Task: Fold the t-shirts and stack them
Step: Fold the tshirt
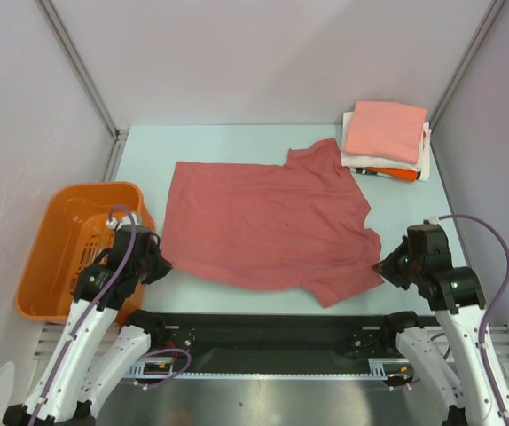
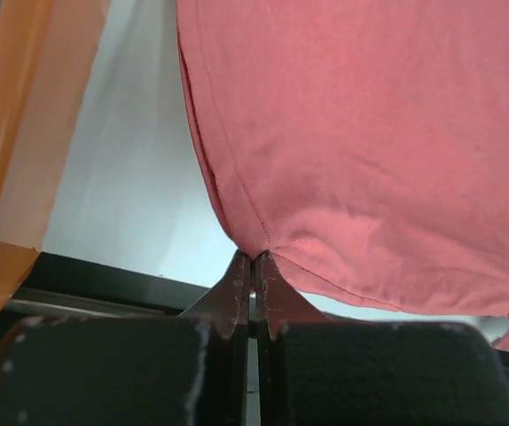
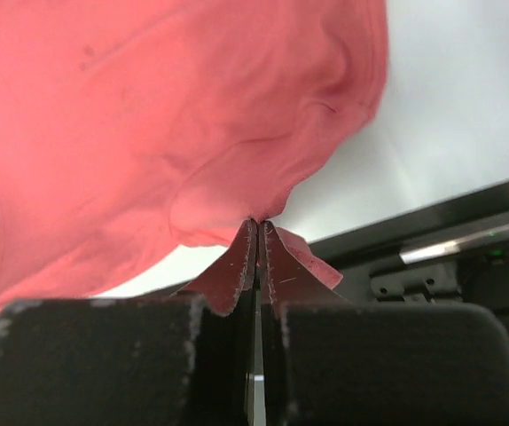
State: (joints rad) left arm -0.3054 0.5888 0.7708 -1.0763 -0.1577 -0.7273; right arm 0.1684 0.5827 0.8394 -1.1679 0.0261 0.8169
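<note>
A dusty-red t-shirt (image 1: 263, 222) is spread out on the pale table (image 1: 237, 146), its near edge lifted by both grippers. My left gripper (image 1: 160, 264) is shut on its near left hem corner, with the cloth (image 2: 370, 151) pinched at the fingertips (image 2: 237, 284). My right gripper (image 1: 384, 266) is shut on the near right edge by the sleeve; the cloth (image 3: 148, 124) is bunched at its tips. A stack of folded tees stands at the back right: salmon-pink (image 1: 385, 130) on top, white (image 1: 425, 155) under it, orange (image 1: 395, 174) at the bottom.
An orange plastic basket (image 1: 75, 244) stands off the table's left edge, close to my left arm; its wall shows in the left wrist view (image 2: 15, 160). A black rail (image 1: 263, 333) runs along the near edge. Grey walls enclose the back and sides.
</note>
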